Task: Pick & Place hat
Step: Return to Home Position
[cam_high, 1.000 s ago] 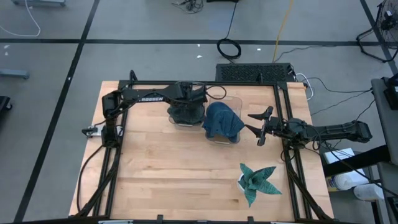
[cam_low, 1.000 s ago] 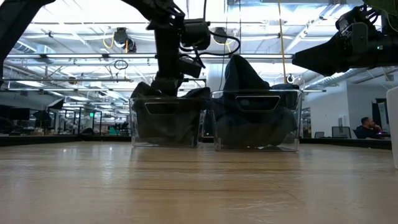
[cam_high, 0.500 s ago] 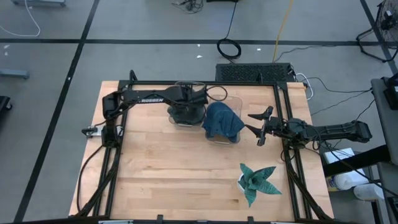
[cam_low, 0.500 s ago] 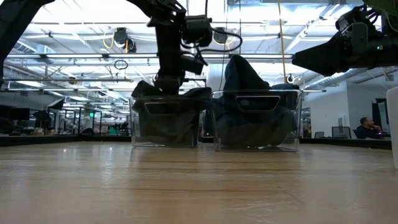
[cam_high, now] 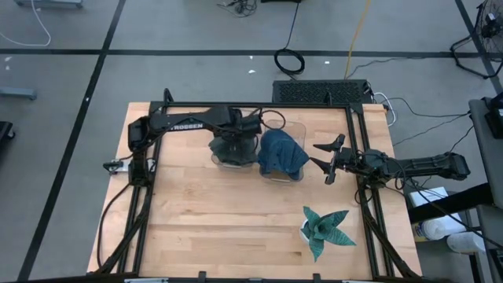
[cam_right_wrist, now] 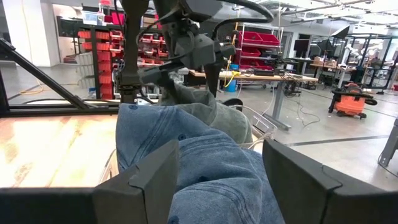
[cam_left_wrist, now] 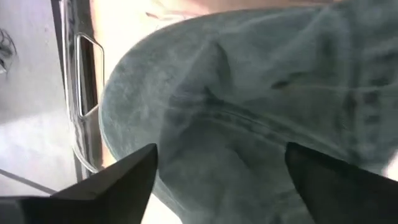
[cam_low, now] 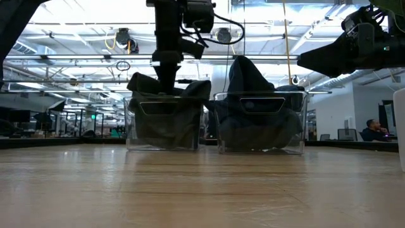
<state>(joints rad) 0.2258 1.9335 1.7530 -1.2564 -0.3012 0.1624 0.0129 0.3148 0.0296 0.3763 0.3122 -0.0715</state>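
A dark grey hat point(cam_high: 228, 149) lies heaped in the left of two clear bins point(cam_low: 134, 130) at the table's far middle; it also shows in the low view point(cam_low: 164, 117) and fills the left wrist view point(cam_left_wrist: 249, 93). A blue denim hat point(cam_high: 281, 153) is piled in the right bin point(cam_low: 262, 104), bulging above its rim. My left gripper point(cam_high: 236, 140) is open and points down over the grey hat point(cam_low: 168, 79). My right gripper point(cam_high: 318, 161) is open and empty, level, just right of the blue hat point(cam_right_wrist: 205, 162). My left gripper comes at the grey hat's top point(cam_left_wrist: 217, 124) from above, pointing down, with its fingers point(cam_left_wrist: 124, 180) spread wide on either side of the crown. The fingertips are in plain sight above the hat. The hat rests in its bin.
A green striped leafy thing on a white base point(cam_high: 326, 228) stands at the table's near right. The black frame rails point(cam_high: 141, 204) run along both sides of the table. Bare wood point(cam_high: 220, 212) lies in front of the bins.
My left gripper has risen slightly and opened over the grey hat. The left bin has slid a little nearer and to the left, and the hat's top stands higher over the rim. My right arm has kept still.
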